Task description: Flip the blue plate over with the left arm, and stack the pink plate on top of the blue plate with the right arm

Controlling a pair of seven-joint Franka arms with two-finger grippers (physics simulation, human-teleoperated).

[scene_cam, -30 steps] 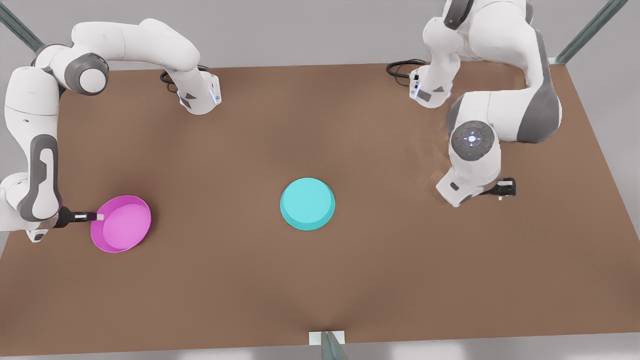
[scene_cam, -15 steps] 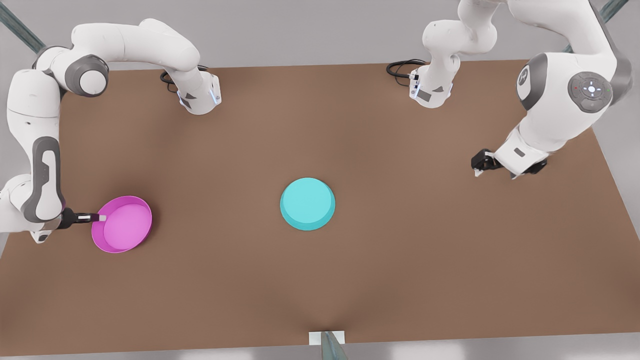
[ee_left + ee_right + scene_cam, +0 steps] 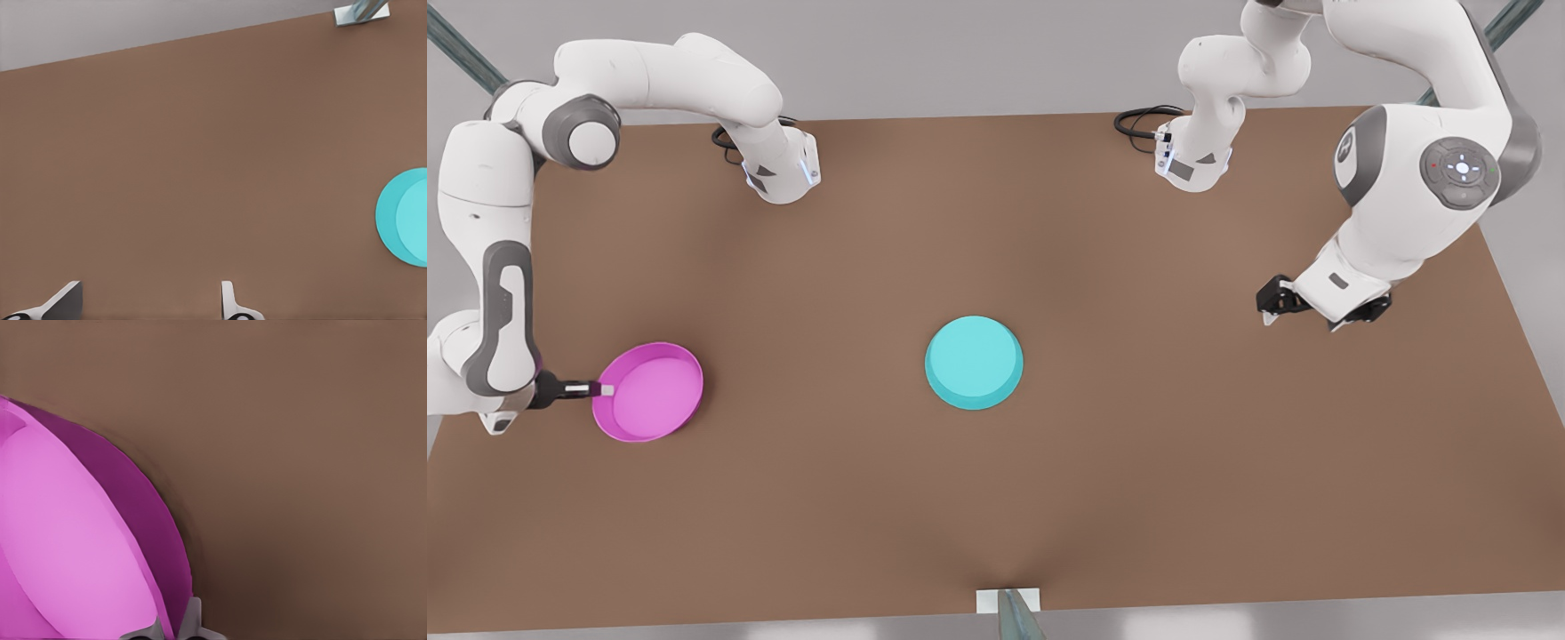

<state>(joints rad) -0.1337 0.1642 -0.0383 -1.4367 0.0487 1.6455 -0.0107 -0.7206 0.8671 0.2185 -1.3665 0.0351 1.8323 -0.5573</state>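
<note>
Brown bench (image 3: pixel 1138 462), front view: blue plate (image 3: pixel 974 362) lies base-up at centre; pink plate (image 3: pixel 649 392) sits at the front view's left, its rim pinched by the right end effector (image 3: pixel 607 389); the left end effector (image 3: pixel 1269 311) hangs well apart at the front view's right. Left wrist view: fingers (image 3: pixel 227 300) spread wide over bare bench, blue plate (image 3: pixel 402 217) far off. Right wrist view: fingers (image 3: pixel 193 618) clamp the pink plate's (image 3: pixel 73 547) rim.

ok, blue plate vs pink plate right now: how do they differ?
Blue plate sits base up at the table's middle; pink plate is open side up, near the front view's left edge. The right gripper is shut on the pink plate's rim, while the blue plate is ungripped, the left gripper open and well away. Both are round, about equal in size.
</note>
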